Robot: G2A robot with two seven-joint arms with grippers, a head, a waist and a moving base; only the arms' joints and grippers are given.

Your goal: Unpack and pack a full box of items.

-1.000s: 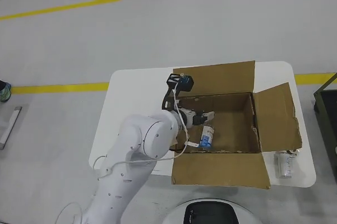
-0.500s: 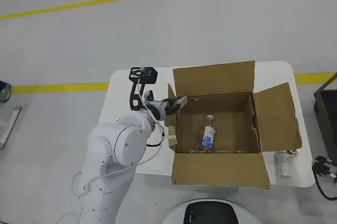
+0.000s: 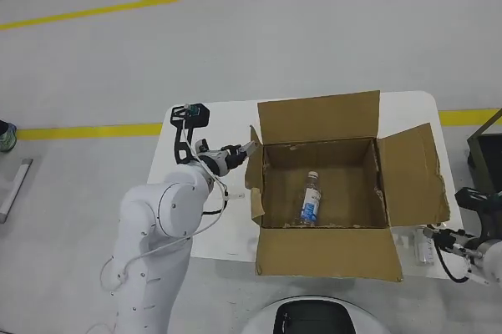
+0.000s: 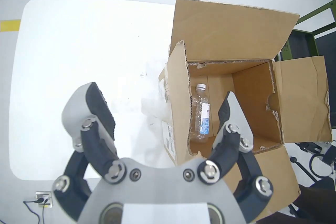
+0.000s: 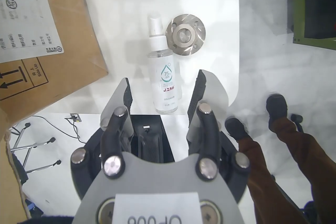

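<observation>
An open cardboard box (image 3: 351, 117) stands on the white table (image 3: 200, 125). A clear water bottle (image 3: 310, 200) with a blue label lies on the box floor, also seen as the bottle (image 4: 201, 114) in the left wrist view. My left gripper (image 3: 244, 151) hangs open and empty just outside the box's left wall (image 4: 178, 109), above the table. A small spray bottle (image 5: 164, 72) lies on the table to the right of the box, next to a metal flange (image 5: 185, 34). My right gripper (image 5: 164, 91) is open, its fingers on either side of the spray bottle's base.
The box's flaps are folded outward except the left one, which stands up; the near flap (image 3: 330, 253) hangs over the table's front edge. A green cart (image 3: 493, 167) stands beyond the table's right edge. Bare table lies left of the box.
My left gripper has pulled out of the box to the left, leaving the water bottle lying inside. My right arm has come in at the table's lower right, by the spray bottle.
</observation>
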